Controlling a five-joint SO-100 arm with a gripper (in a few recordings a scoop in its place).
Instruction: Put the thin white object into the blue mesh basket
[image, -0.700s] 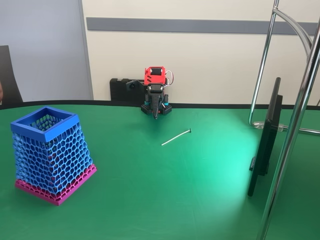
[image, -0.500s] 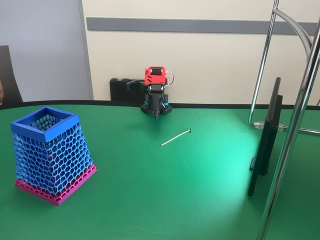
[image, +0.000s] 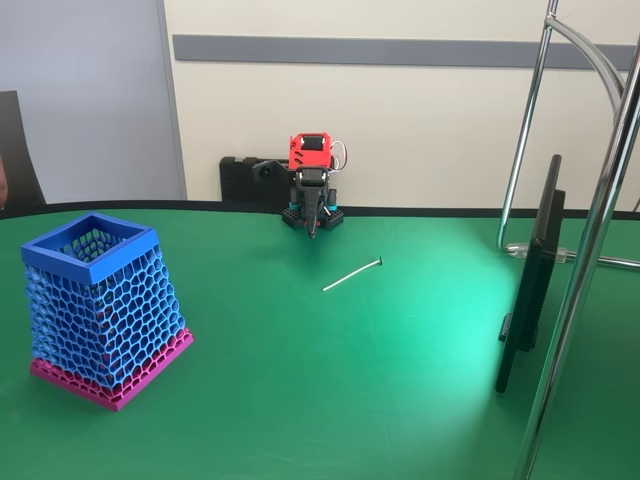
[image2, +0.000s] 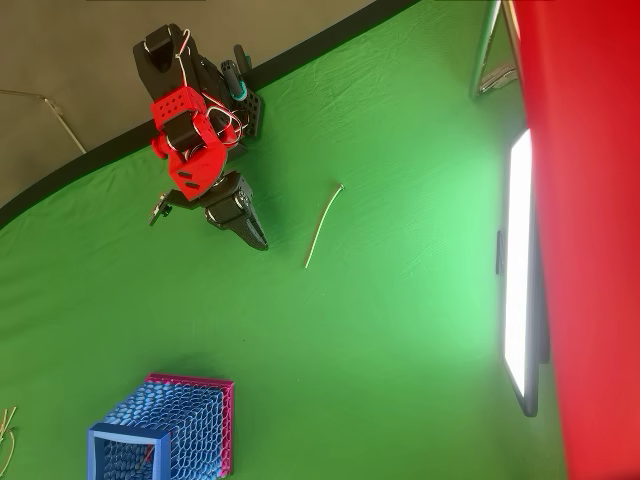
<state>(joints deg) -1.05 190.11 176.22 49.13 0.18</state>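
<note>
The thin white object (image: 351, 275) lies flat on the green table, knob end toward the far right; from overhead, the thin white object (image2: 323, 225) lies a little right of the arm. The blue mesh basket (image: 96, 305) with a magenta base stands at the near left, and in the overhead view the blue mesh basket (image2: 165, 432) sits at the bottom left. My gripper (image: 313, 228) hangs folded at the arm's base at the table's far edge, pointing down, shut and empty. Overhead, the gripper (image2: 258, 240) tip points toward the stick, a short gap left of it.
A dark screen (image: 530, 280) on a stand and chrome tubes (image: 585, 260) occupy the right side. Open green table (image: 330, 380) lies between the stick and the basket. The table's black edge runs behind the arm.
</note>
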